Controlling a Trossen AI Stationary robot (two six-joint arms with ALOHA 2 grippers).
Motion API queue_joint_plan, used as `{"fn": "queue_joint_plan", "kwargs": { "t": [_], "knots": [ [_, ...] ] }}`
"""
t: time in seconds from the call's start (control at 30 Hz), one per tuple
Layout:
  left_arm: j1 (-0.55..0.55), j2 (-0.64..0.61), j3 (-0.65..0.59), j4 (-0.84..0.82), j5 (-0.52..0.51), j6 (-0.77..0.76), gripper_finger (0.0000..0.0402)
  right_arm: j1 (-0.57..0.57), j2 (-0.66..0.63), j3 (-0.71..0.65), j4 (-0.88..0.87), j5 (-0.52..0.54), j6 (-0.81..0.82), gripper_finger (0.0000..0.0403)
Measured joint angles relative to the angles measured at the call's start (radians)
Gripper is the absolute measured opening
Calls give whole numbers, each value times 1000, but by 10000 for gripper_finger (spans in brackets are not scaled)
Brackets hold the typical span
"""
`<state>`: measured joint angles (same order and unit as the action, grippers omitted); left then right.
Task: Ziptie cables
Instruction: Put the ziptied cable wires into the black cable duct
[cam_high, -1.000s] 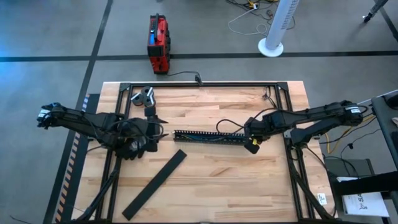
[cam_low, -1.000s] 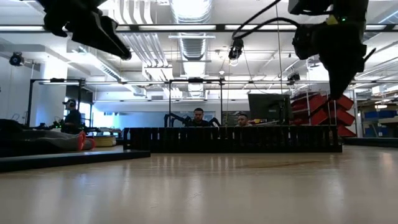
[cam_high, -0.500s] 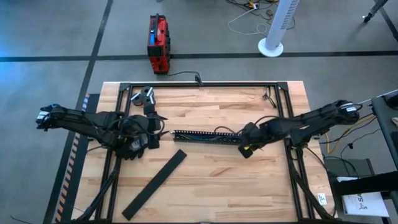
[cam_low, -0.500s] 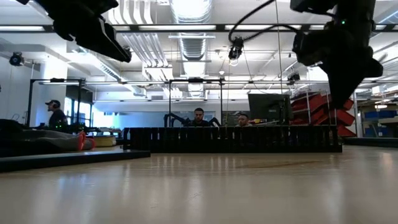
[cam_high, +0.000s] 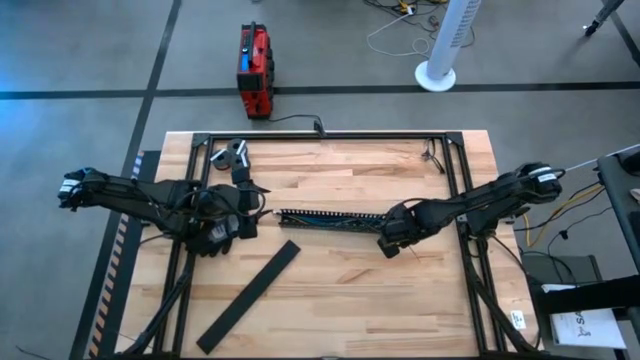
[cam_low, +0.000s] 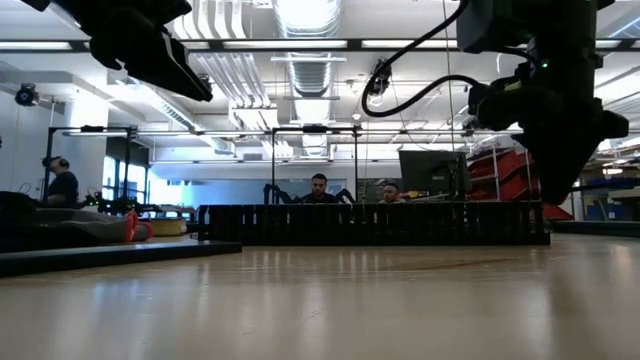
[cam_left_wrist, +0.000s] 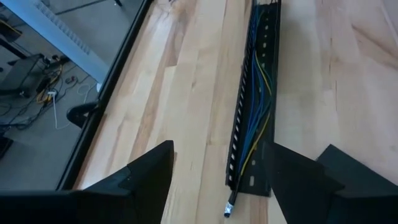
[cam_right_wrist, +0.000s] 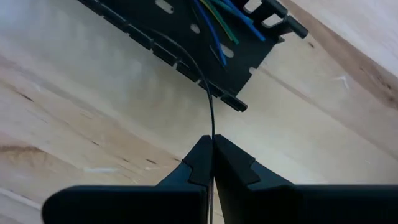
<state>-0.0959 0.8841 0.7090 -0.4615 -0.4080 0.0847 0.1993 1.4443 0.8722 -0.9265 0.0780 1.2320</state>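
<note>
A long black comb-toothed duct (cam_high: 330, 220) lies across the middle of the table. Blue and green cables (cam_right_wrist: 217, 22) lie inside it, also seen as cables (cam_left_wrist: 258, 93) in the left wrist view. A thin dark grey cable (cam_right_wrist: 212, 118) leaves the duct's right end. My right gripper (cam_high: 388, 243) is shut on it, just on the near side of that end. My left gripper (cam_left_wrist: 217, 180) hovers open at the duct's left end (cam_left_wrist: 249, 180), one finger on either side and touching nothing. My right gripper pinches the thin dark grey cable (cam_right_wrist: 212, 142) between its two fingertips, a short way out from the duct's right end. The cable bends in a slack curve over the duct's side wall (cam_right_wrist: 214, 93) to the fingers, and along them.
The duct's flat black lid (cam_high: 250, 295) lies slanted near the front left. A grey hand tool (cam_high: 232, 155) rests at the far left. Black frame rails (cam_high: 320, 135) border the table. A red box (cam_high: 255, 70) stands on the floor beyond. People sit far behind (cam_low: 320, 188).
My right gripper has moved toward the table's left and near edges, from beside the duct's right end to its near side, staying shut. The arc of dark cable that stood on the duct's far side no longer shows.
</note>
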Motion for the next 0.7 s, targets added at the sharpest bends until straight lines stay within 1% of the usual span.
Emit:
{"fn": "queue_joint_plan", "kwargs": {
  "t": [0.4,0.7],
  "knots": [
    [0,0,-1,7,0,8,208,-5,-18,0,-9,1,22,0],
    [0,0,-1,15,0,8,203,-47,-15,-13,-6,3,33,0]
  ]
}}
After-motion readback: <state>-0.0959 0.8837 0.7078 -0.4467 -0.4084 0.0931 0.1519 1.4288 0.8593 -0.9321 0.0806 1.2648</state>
